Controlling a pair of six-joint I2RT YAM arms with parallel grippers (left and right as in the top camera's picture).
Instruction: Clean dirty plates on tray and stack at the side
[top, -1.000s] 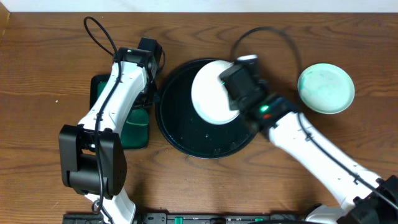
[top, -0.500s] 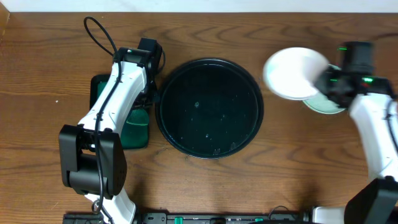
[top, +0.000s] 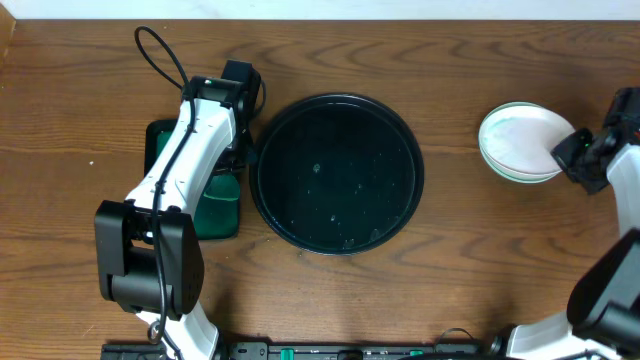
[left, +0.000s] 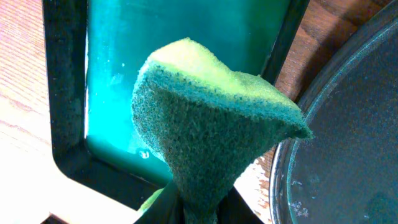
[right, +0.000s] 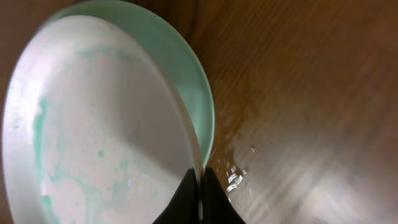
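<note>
The big black tray (top: 337, 172) sat in the middle of the wooden table (top: 80, 100). It had nothing on it but a few wet specks on its glossy bottom. Off to the right, well apart from the tray, two plates lay stacked one on the other. The top plate (top: 517, 138) was white, and the wrist view showed teal smears across its face (right: 93, 124). The lower plate (right: 186, 68) was tinted pale teal and stuck out past the top one on the far side. From above it showed only as a thin rim (top: 520, 178).

The right gripper (right: 198, 186) was at the stack's right edge. Its two dark fingers were drawn together on the rim of the top plate, with only the plate's thin edge between them. A few water drops (right: 233, 177) glistened on the wood just beside it.

On the other side, the left arm (top: 195, 140) reached over the small green tray (top: 160, 140) that lay just left of the black one. The left gripper (left: 198, 202) was pinched tight on a sponge (left: 211, 124). The sponge was rough dark green on one face and yellow-green on the other. It flared out beyond the fingers above the green tray's wet floor (left: 155, 37), close by the black tray's rim (left: 292, 162).
</note>
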